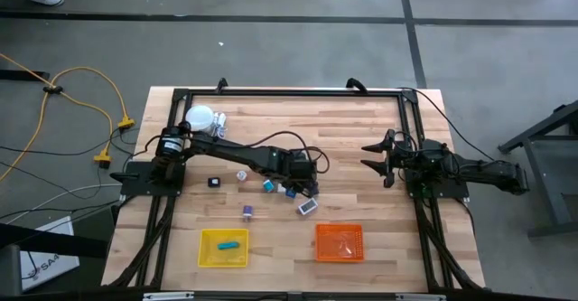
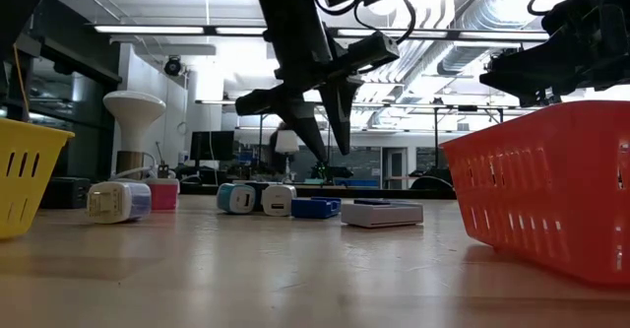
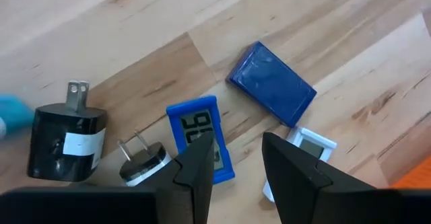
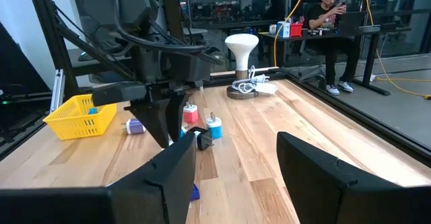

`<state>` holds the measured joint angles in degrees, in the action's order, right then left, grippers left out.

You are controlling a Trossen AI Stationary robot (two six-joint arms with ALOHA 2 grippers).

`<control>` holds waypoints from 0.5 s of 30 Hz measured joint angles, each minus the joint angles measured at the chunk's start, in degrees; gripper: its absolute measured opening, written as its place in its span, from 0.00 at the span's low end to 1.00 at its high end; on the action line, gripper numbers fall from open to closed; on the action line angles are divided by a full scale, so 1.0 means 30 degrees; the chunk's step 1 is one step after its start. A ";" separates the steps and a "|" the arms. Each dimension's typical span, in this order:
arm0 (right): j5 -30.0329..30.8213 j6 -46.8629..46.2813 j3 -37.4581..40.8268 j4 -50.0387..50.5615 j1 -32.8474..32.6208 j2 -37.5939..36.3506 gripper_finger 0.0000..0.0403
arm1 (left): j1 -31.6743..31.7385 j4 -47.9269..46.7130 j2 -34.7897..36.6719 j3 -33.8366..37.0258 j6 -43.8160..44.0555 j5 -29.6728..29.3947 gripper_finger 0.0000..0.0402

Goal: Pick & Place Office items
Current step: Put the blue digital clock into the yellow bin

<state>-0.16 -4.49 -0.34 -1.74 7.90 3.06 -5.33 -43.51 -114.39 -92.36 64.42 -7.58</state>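
Note:
Several tiny office items lie on the wooden table: a blue mini clock (image 3: 199, 140), a dark blue block (image 3: 273, 83), a white block (image 3: 308, 145), a black charger (image 3: 67, 143) and a black-and-white plug (image 3: 145, 163). A purple-and-white plug (image 1: 247, 212) and a black item (image 1: 214, 182) lie farther left. My left gripper (image 3: 236, 163) (image 2: 332, 156) hangs open above the cluster (image 1: 302, 188), fingers pointing down, with the blue clock just beneath them and clear of them. My right gripper (image 1: 372, 161) (image 4: 236, 160) waits open on the table's right side.
A yellow mesh tray (image 1: 223, 260) near the near edge holds a teal item (image 1: 226, 244). An orange mesh tray (image 1: 339, 254) sits to its right. A white globe on a stand (image 1: 200, 117) stands at the far left corner. A person sits at a desk beyond the table (image 4: 330, 9).

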 joint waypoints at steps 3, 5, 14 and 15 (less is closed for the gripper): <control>0.0000 0.0000 0.0000 0.0001 0.0000 0.0004 0.48 | -0.0069 -0.0005 0.0000 0.0007 0.0125 0.0008 0.30; 0.0000 0.0000 0.0000 0.0001 0.0000 0.0000 0.48 | -0.0085 -0.0086 0.0000 0.0007 0.0127 0.0017 0.30; 0.0000 0.0000 0.0004 0.0001 -0.0003 0.0000 0.48 | -0.0107 -0.0944 0.0000 0.0022 0.2060 0.0179 0.30; 0.0000 0.0000 0.0003 0.0001 0.0000 -0.0003 0.48 | -0.0161 -0.0988 0.0000 0.0022 0.2349 0.0290 0.30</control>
<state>-0.16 -4.49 -0.33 -1.74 7.90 3.05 -5.81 -46.48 -114.39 -92.29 71.46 -6.71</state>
